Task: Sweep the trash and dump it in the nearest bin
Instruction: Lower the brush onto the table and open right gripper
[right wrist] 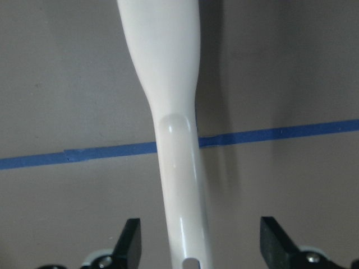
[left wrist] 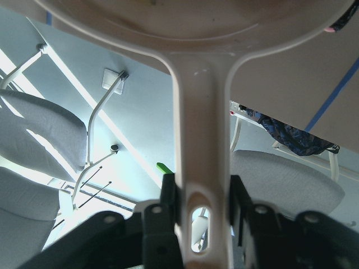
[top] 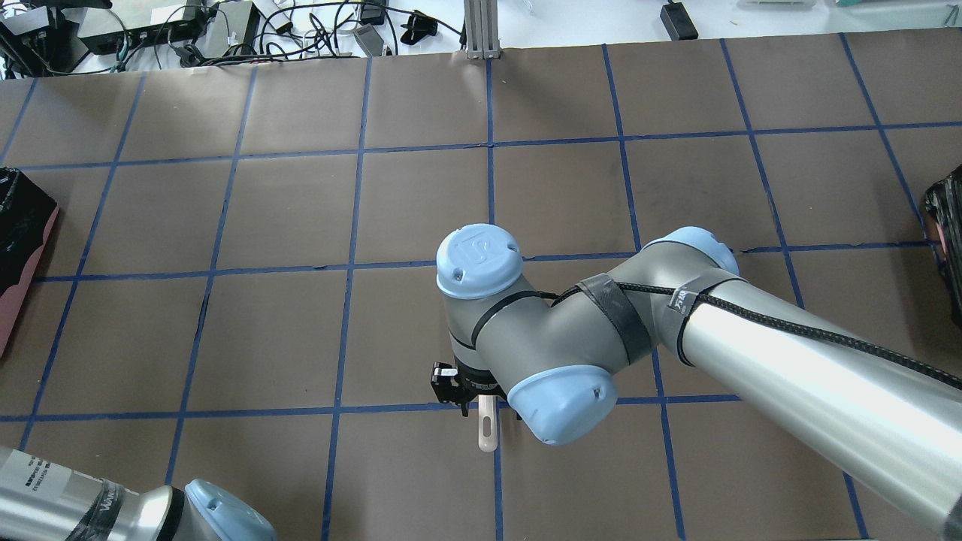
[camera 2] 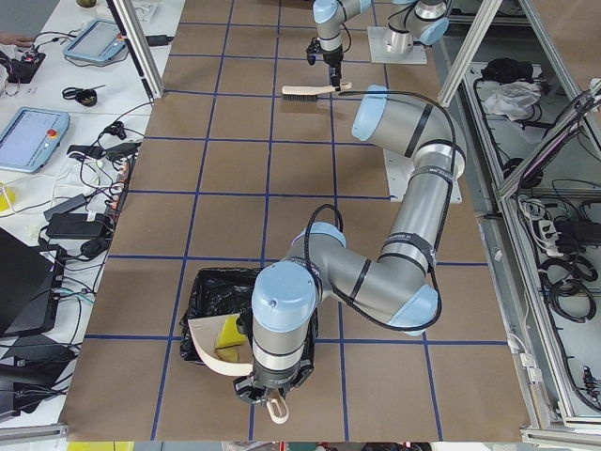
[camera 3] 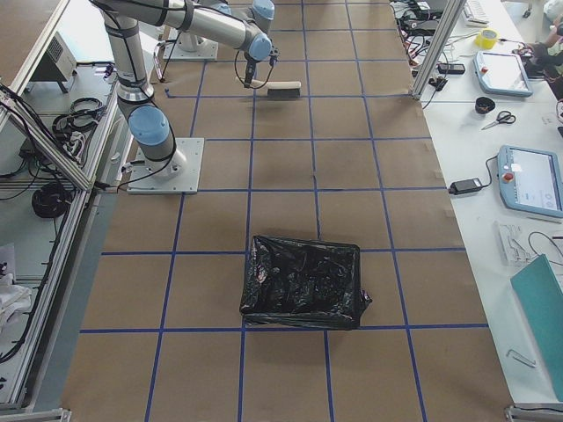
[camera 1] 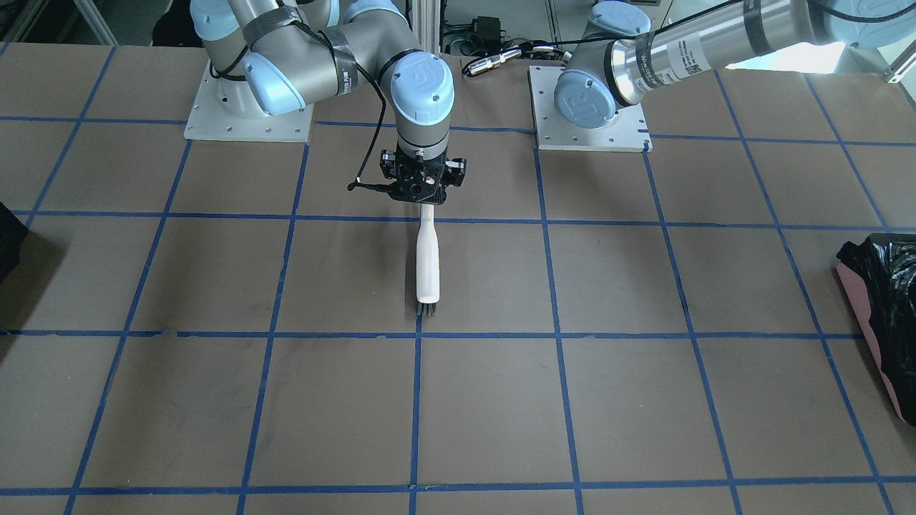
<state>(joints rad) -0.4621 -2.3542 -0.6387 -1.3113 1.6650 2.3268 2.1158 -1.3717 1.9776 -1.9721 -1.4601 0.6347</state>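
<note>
The dustpan [camera 2: 212,346] is grasped by the left fingers [left wrist: 240,196]: in the left wrist view its cream handle is clenched between them from both sides, and the pan spreads out beyond them. In the exterior left view the pan is held tilted over the near corner of the bin [camera 2: 218,287], with its handle pointing away from the bag toward the end of the worktop [camera 1: 215,400]. A yellow piece of the trash [camera 2: 229,331] is seen inside the pan, just beside the black bag. The rest of the trash cannot be made out, as the left arm [camera 2: 282,310] covers part of the pan and of the bin. The brush [camera 1: 428,257] is laid flat on the worktop near the middle, and its white handle passes between the right fingers [right wrist: 130,245], which are spread wide and touch it on neither side. Its long axis is directed from the robot toward the operators' side, close to a blue tape line [camera 1: 415,400], with the dark bristles at the far end. In the overhead view only the handle tip with its hole is shown; the rest is hidden under the right arm [top: 571,338]
</note>
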